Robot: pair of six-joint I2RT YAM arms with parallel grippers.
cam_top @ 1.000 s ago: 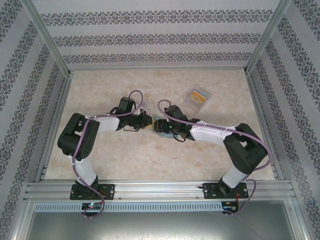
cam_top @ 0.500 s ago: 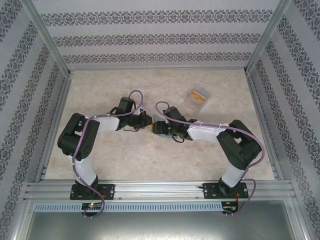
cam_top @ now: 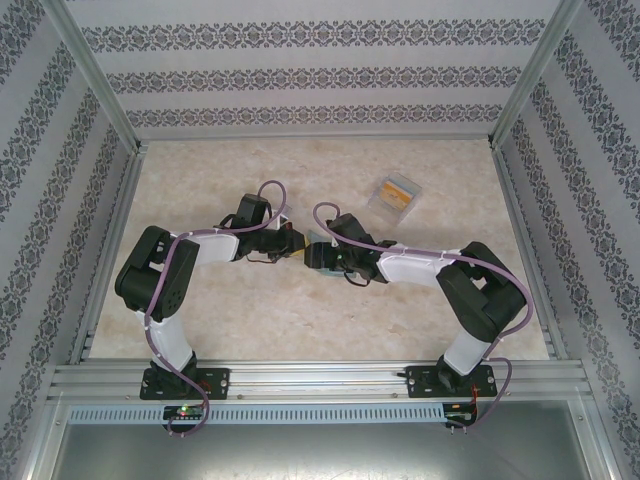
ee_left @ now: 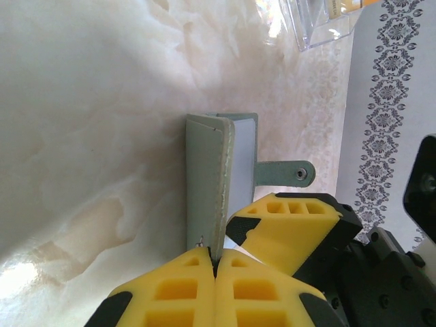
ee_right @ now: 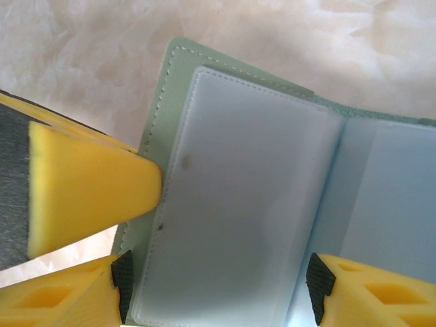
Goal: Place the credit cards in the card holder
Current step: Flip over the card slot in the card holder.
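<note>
The grey-green card holder lies open at the middle of the table, between both grippers. My left gripper is shut on the near edge of its raised cover, and the snap strap sticks out to the right. My right gripper is open, its fingertips standing either side of the pale blue-grey inner pocket. An orange-yellow credit card lies in a clear plastic case at the back right, away from both grippers.
The clear case sits beyond the card holder in the left wrist view. A yellow finger of the left gripper crosses the right wrist view. Patterned walls and metal rails ring the marble table.
The right arm has shifted slightly toward the left gripper, with its elbow moved a little. The left arm and the card holder have stayed in place.
</note>
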